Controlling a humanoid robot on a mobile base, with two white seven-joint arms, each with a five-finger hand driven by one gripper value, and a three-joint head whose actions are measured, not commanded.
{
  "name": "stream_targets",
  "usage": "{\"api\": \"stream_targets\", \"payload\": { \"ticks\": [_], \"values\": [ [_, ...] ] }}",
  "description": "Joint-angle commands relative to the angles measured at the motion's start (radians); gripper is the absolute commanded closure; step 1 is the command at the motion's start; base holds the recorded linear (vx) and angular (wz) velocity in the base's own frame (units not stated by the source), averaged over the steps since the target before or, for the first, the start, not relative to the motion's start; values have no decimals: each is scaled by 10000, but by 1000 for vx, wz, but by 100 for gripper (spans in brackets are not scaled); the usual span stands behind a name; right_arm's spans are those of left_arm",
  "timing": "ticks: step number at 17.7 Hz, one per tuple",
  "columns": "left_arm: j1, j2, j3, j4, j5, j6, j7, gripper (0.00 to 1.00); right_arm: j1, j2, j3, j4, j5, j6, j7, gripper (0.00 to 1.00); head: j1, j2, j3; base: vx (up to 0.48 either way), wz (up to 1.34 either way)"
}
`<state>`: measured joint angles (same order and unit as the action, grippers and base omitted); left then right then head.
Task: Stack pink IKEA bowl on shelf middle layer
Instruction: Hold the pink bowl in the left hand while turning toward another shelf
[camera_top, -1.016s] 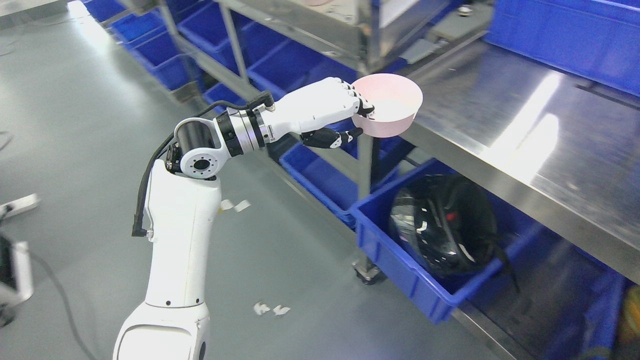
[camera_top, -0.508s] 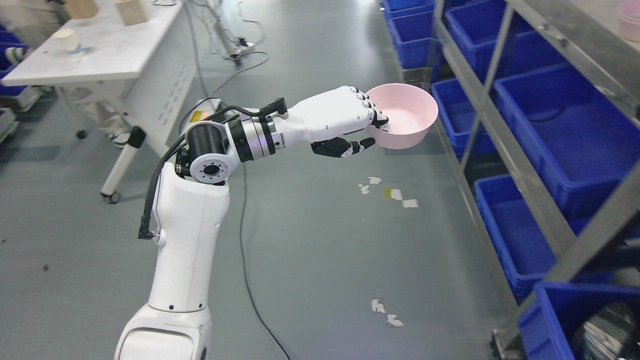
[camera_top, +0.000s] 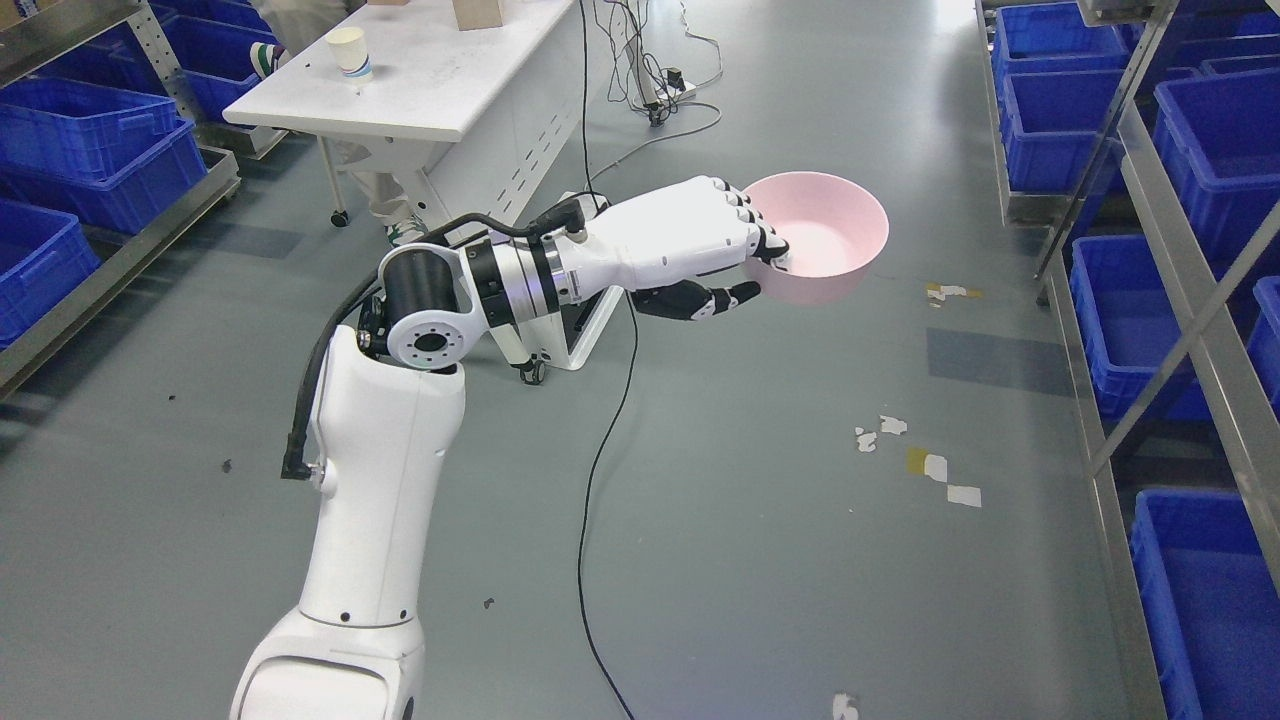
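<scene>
A pink bowl (camera_top: 830, 240) hangs in the air over the grey floor, upright with its inside showing. My left hand (camera_top: 755, 265) is shut on its near rim, fingers curled over the edge and the thumb under the bowl's side. The white left arm rises from the lower left of the head view and bends at the elbow (camera_top: 420, 310). The metal shelf (camera_top: 1180, 330) runs along the right edge, apart from the bowl. My right arm is out of view.
Blue bins (camera_top: 1130, 320) sit in the shelf at the right and more (camera_top: 80, 160) at the far left. A white table (camera_top: 430, 70) with a paper cup (camera_top: 350, 52) stands behind. A black cable (camera_top: 600, 470) crosses the floor, with paper scraps (camera_top: 930, 465) nearby.
The whole view has swung left, away from the shelf, so the camera turned. The bowl stays gripped in my left hand in the same pose; the shelf top and helmet bin have left the view.
</scene>
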<state>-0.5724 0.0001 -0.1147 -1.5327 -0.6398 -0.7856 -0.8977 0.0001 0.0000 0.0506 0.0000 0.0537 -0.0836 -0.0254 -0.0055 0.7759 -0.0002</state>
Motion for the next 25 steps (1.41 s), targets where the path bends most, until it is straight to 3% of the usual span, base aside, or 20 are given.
{"api": "stream_targets", "payload": {
  "ticks": [1, 25],
  "values": [
    [2, 174, -111, -75, 1, 2, 19, 99, 229, -175, 0, -175, 0, 8, -7, 0, 0, 0, 0, 304, 124],
    [2, 174, -95, -44, 16, 2, 49, 99, 229, -175, 0, -175, 0, 8, -7, 0, 0, 0, 0, 310, 68]
  ]
}}
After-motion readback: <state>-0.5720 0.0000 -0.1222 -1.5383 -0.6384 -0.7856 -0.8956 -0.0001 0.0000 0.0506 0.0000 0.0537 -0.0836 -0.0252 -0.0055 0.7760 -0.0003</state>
